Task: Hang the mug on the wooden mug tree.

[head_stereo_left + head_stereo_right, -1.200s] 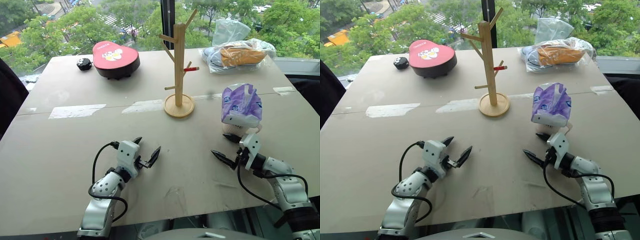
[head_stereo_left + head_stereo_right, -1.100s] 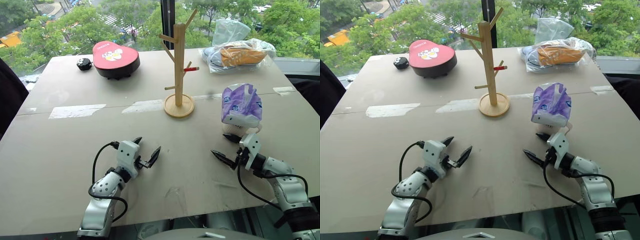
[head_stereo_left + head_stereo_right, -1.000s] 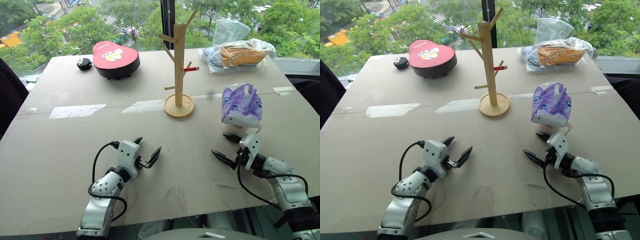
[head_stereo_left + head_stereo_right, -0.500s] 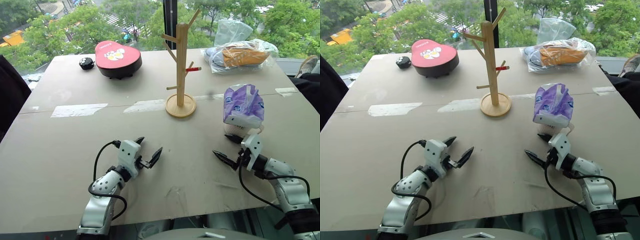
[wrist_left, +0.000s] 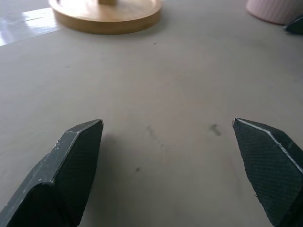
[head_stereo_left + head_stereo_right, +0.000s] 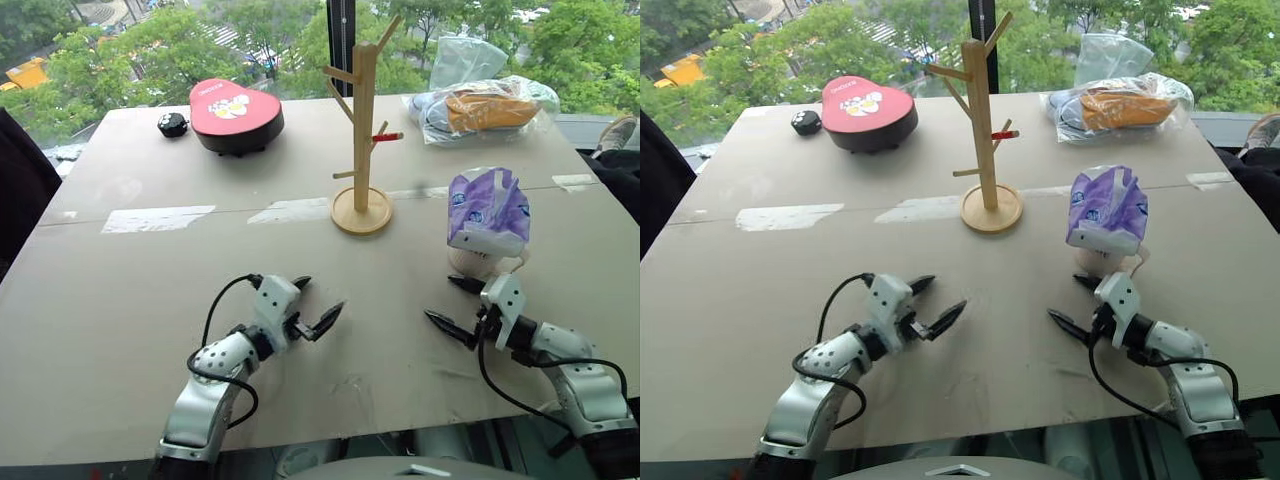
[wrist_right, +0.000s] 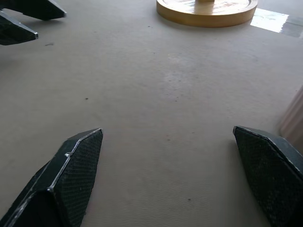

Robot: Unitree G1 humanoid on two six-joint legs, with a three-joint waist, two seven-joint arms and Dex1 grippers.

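The mug (image 6: 472,263) is a cream-white shape on the table's right side, its top hidden under a purple tissue pack (image 6: 487,208). The wooden mug tree (image 6: 362,120) stands upright on its round base (image 5: 106,14) near the table's middle, one peg red-tipped. My right gripper (image 6: 441,301) is open just in front of the mug, nothing between its fingers, and the mug's side (image 7: 294,118) lies close beside one finger. My left gripper (image 6: 318,300) is open over bare table, in front of the tree and pointing toward the right gripper.
At the back left, a dark box with a red heart-shaped lid (image 6: 235,115) sits beside a small black object (image 6: 172,124). Plastic bags (image 6: 485,105) lie at the back right. Tape strips (image 6: 158,218) cross the table. The table's front edge runs just behind both arms.
My left gripper has swung to the right and risen a little, now pointing more toward the right gripper. The right gripper has hardly moved.
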